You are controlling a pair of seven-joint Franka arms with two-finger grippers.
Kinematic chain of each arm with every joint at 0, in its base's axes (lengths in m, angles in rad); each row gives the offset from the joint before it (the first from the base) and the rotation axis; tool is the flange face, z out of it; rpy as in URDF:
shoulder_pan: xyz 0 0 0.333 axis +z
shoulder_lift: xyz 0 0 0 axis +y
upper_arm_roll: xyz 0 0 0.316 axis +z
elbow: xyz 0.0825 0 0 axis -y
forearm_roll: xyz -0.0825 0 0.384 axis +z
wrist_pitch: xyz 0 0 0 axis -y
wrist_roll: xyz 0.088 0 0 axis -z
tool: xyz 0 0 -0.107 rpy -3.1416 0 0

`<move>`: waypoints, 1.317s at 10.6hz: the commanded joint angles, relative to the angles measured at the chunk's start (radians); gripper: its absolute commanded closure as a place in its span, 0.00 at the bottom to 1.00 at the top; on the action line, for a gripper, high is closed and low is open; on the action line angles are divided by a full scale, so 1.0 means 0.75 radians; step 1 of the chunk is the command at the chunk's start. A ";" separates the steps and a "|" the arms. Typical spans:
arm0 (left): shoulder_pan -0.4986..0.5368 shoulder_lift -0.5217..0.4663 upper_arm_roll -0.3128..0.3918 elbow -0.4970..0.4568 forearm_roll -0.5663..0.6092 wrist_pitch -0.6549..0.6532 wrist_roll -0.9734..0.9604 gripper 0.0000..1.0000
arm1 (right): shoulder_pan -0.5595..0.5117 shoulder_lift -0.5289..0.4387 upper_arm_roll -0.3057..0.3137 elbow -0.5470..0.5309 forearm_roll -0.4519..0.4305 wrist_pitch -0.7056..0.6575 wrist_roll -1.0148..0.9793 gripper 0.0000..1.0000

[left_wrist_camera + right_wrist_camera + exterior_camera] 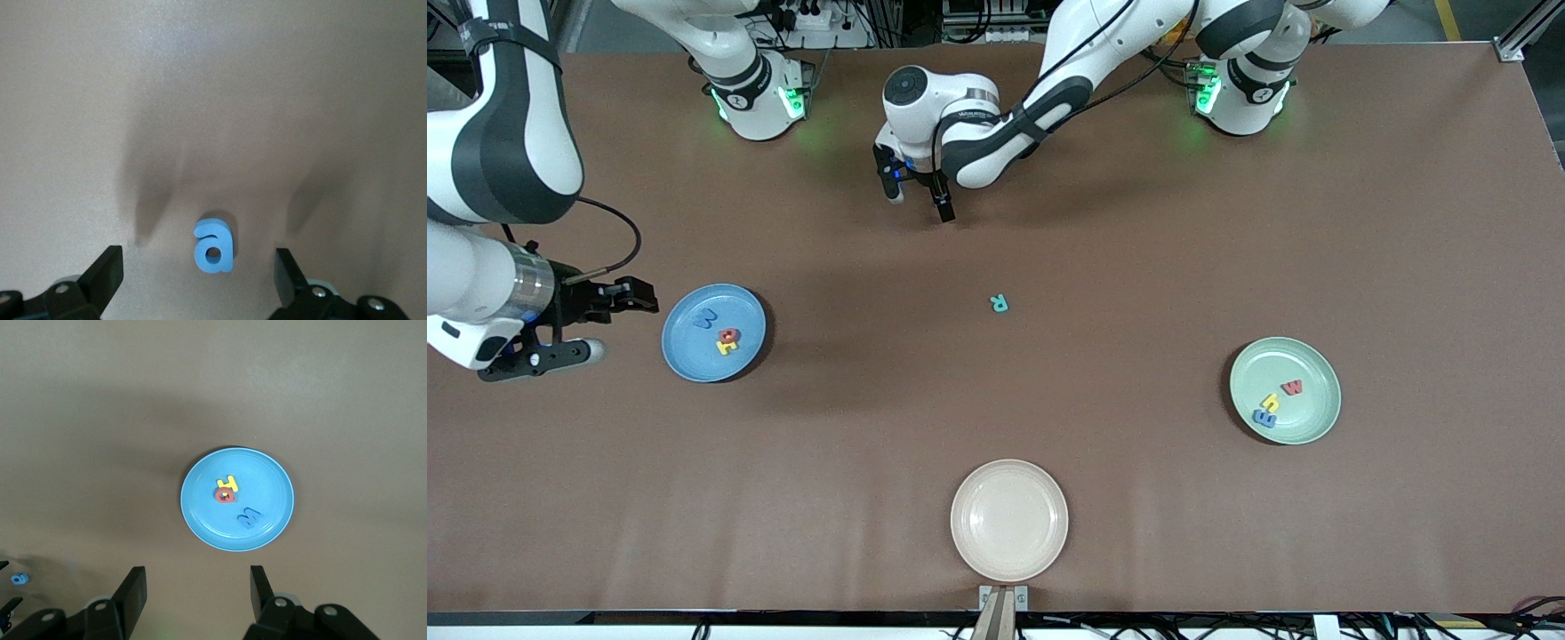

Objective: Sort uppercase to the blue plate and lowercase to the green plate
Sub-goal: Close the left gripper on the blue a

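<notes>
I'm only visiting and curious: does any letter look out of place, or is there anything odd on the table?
One letter lies loose on the table, on no plate: a small blue a mid-table, near the left tool, whose fingers are open. The cream plate is empty. Nothing looks spilled or damaged.

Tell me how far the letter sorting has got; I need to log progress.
Done: blue M/W, red Q and yellow H lie in the blue plate; three letters lie in the green plate. In hand: the open left gripper hangs near the small blue letter. Left: that letter on the table. The empty right gripper waits near the blue plate.
</notes>
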 commanded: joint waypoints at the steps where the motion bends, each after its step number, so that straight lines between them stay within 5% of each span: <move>1: -0.030 0.018 0.015 0.017 0.036 -0.001 -0.022 0.00 | -0.002 -0.022 0.005 -0.006 0.020 -0.005 0.018 0.29; 9: -0.073 0.024 0.068 0.019 0.036 0.001 -0.024 0.11 | 0.002 -0.032 0.005 -0.008 0.018 -0.003 0.018 0.29; 11: -0.085 0.024 0.080 0.019 0.034 0.001 -0.022 0.21 | 0.002 -0.032 0.005 -0.008 0.018 -0.003 0.018 0.29; 14: -0.083 0.022 0.080 0.023 0.032 -0.001 -0.022 0.48 | 0.000 -0.032 0.005 -0.006 0.018 -0.003 0.018 0.29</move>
